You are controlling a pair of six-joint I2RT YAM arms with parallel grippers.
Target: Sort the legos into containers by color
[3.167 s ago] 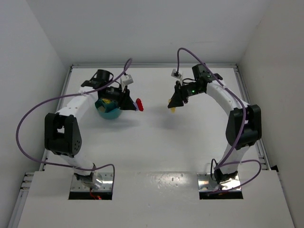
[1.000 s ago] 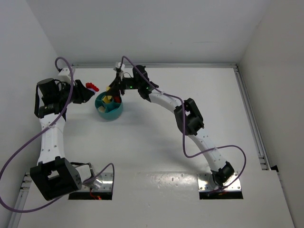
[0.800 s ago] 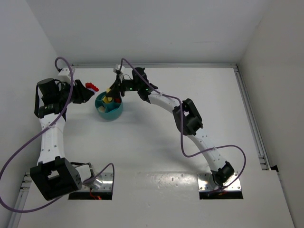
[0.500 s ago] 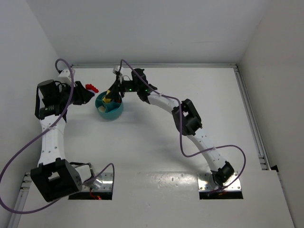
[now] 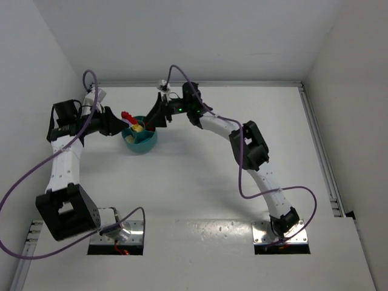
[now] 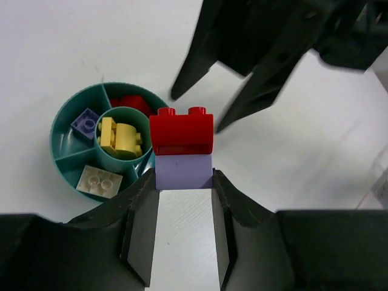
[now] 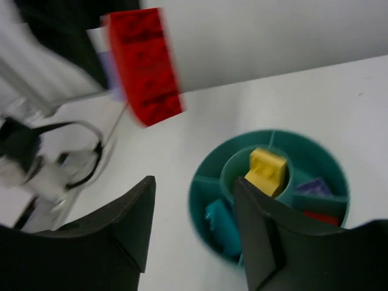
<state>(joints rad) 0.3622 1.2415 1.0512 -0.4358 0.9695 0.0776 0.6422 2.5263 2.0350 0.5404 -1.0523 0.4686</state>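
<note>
The round teal bowl (image 5: 140, 145) stands at the back left. In the left wrist view (image 6: 53, 136) its centre cup holds yellow legos (image 6: 120, 134), and outer compartments hold a lilac lego (image 6: 85, 122), a red lego (image 6: 128, 103) and a pale one (image 6: 100, 180). My left gripper (image 5: 124, 119) (image 6: 183, 179) is shut on a lilac lego (image 6: 183, 171) with a red lego (image 6: 182, 131) (image 5: 128, 116) stuck on top, held above the bowl's rim. My right gripper (image 5: 153, 119) (image 7: 194, 185) is open and empty just right of the bowl (image 7: 273, 132). Its view shows a teal lego (image 7: 221, 221).
The two grippers face each other closely over the bowl. The right gripper's black fingers (image 6: 242, 66) fill the top of the left wrist view. The back wall is close behind the bowl, and the side wall is to the left.
My left gripper has swung right with the red-and-lilac stack, from left of the bowl to above its rim. My right gripper has drawn back from over the bowl to its right side.
</note>
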